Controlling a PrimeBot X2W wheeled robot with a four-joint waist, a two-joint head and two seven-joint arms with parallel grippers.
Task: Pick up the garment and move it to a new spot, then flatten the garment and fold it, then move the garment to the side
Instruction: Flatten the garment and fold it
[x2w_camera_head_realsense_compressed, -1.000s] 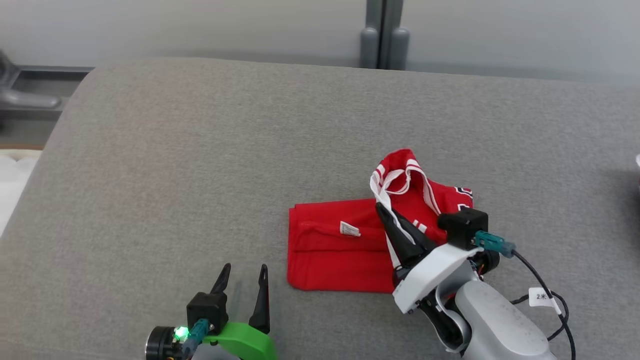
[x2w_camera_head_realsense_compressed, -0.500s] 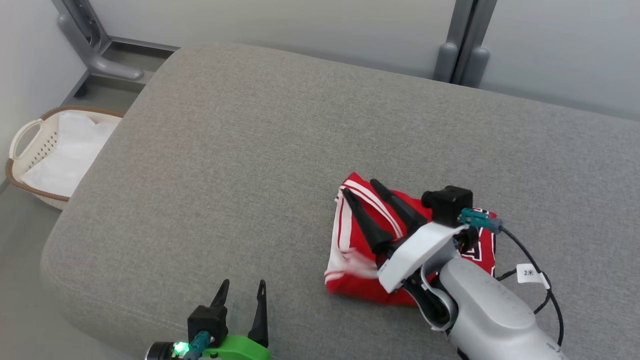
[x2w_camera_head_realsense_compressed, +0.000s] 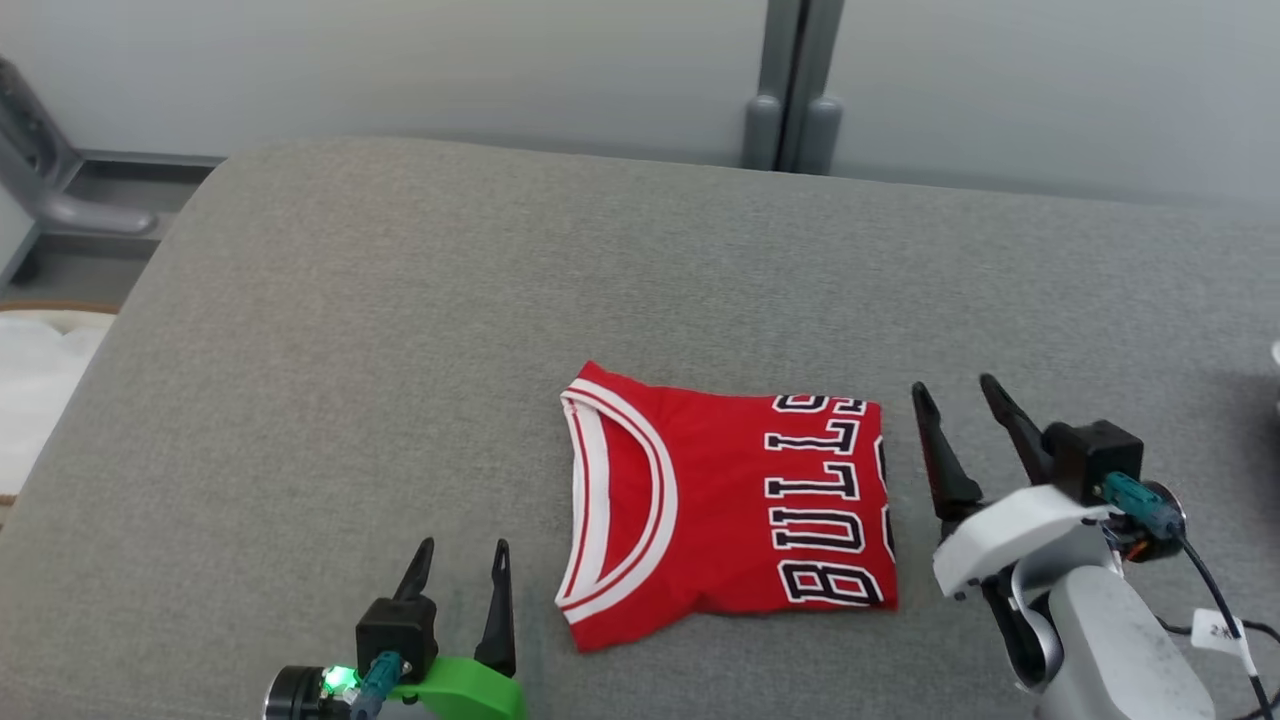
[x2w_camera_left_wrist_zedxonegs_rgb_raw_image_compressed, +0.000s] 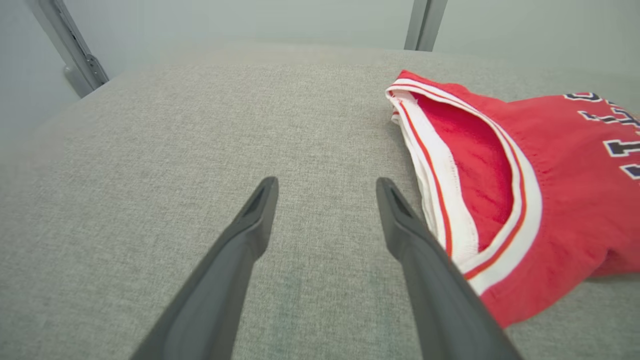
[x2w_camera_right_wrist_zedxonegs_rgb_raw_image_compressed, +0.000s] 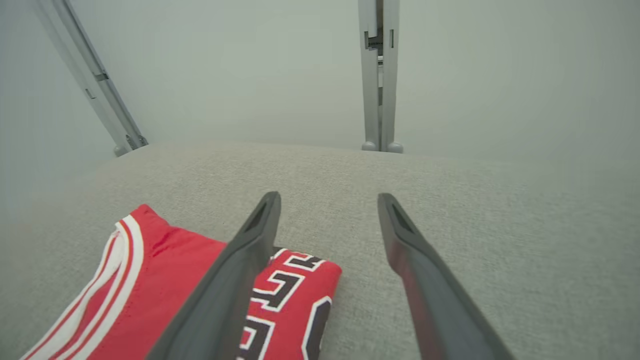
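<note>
Now the folded red jersey (x2w_camera_head_realsense_compressed: 720, 500) lies flat on the grey cushion (x2w_camera_head_realsense_compressed: 400, 300). Just beside it, the left fingers (x2w_camera_head_realsense_compressed: 495, 600) and the right fingers (x2w_camera_head_realsense_compressed: 940, 460) stand wide open, holding nothing. Folding looks done. Next, one hand must pinch an edge through all the layers to shift it aside.

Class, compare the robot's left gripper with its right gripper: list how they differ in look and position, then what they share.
The left gripper sits on a green mount; the right gripper sits on a white mount. The left gripper stands beside the collar end of the jersey; the right gripper stands beside its lettered end. Both are open and empty, with dark fingers.
</note>
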